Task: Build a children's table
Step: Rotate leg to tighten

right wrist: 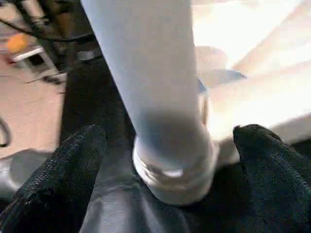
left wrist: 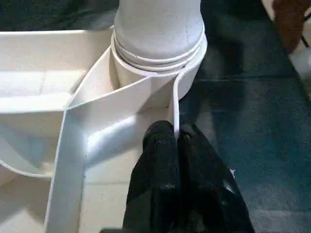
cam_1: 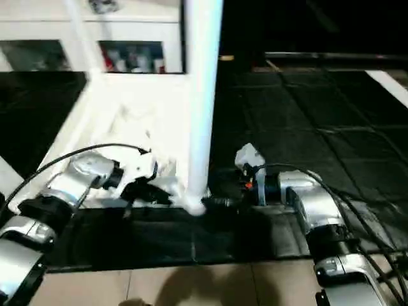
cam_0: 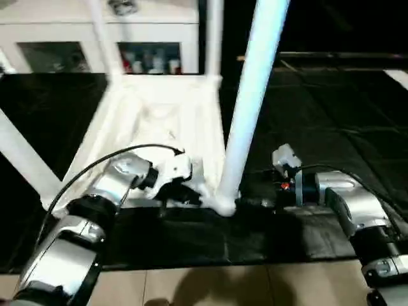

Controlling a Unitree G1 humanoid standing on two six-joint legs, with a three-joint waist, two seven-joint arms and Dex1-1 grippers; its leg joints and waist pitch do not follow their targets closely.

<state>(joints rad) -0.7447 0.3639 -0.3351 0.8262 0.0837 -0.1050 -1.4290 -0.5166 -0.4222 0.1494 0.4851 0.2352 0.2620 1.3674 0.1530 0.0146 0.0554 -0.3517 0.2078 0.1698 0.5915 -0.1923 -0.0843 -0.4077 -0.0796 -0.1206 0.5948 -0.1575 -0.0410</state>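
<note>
The children's table lies upside down on the black mat, its ribbed white underside (cam_0: 159, 121) facing up. Several white legs stand in its corner sockets. The near-right leg (cam_0: 252, 95) rises from its round socket (left wrist: 160, 63). My left gripper (left wrist: 176, 138) is shut on the thin rim (left wrist: 174, 104) of the top, just beside that socket. My right gripper (right wrist: 170, 138) is open, with one black finger (right wrist: 73, 165) on each side of the leg's base and neither finger touching it. In the left eye view, the right gripper (cam_0: 245, 203) reaches in from the right.
A white cabinet (cam_0: 95, 29) with glass doors stands behind the table. The black mat (cam_0: 319, 127) stretches to the right, and pale floor (cam_0: 223, 287) runs along the near edge. Another leg (cam_0: 22, 156) slants up at the left.
</note>
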